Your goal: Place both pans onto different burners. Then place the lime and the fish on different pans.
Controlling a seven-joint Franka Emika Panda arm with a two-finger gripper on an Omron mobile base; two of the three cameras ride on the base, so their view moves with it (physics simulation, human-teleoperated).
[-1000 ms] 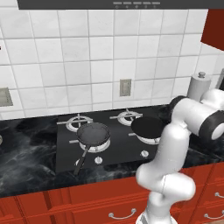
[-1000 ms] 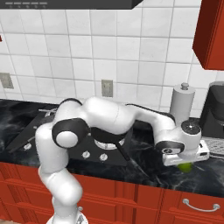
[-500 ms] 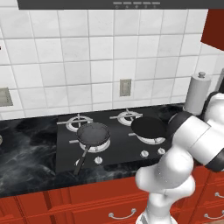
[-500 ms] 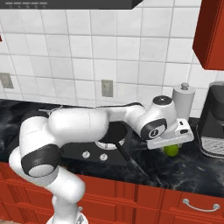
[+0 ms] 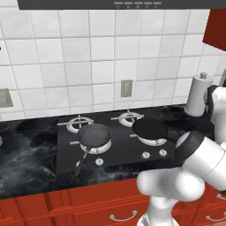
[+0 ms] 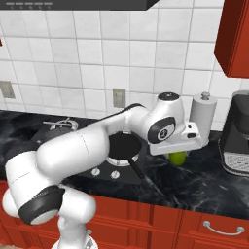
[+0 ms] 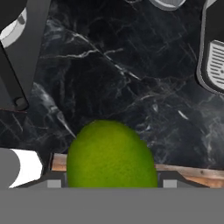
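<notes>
Two pans on the cooktop [image 5: 66, 150]: one with a long handle [image 5: 93, 135], one plain black [image 5: 150, 128]. Four burners, two bare at the back [image 5: 79, 122] [image 5: 127, 117]. One lime [image 6: 178, 157]. One paper-towel roll [image 5: 197, 95]. One coffee machine [image 6: 238, 141].

You are looking at a glossy white arm [image 6: 82, 151] of thick rounded tube segments with dark grey rings and round dark caps at its joints, one cap bearing a small white mark, ending in a flat, boxy white hand [image 6: 178, 144].
</notes>
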